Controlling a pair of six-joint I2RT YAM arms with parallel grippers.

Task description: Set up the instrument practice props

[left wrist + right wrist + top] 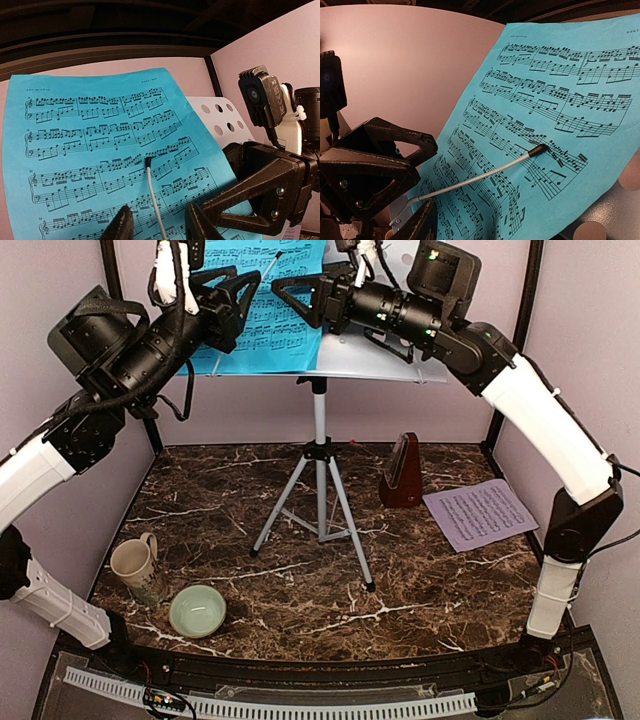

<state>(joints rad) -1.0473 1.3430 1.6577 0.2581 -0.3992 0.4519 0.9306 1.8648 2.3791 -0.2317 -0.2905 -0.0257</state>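
The silver tripod music stand (320, 485) stands mid-table, its white perforated desk (372, 360) up at gripper height. A blue sheet-music page (270, 310) leans on the desk, pressed by a thin wire retainer (152, 190). My left gripper (248, 302) is open just in front of the page, its fingertips (122, 222) either side of the wire without touching it. My right gripper (292, 298) faces it from the right, jaws apart well above the page's lower edge; only one finger (422, 222) shows in its wrist view. The pink page (480, 513) lies flat at right beside the dark-red metronome (403, 472).
A beige mug (135, 565) and a pale green bowl (197, 610) sit at the front left of the marble tabletop (300, 590). Black frame posts and pink walls close in the back and sides. The two grippers are almost touching in front of the desk.
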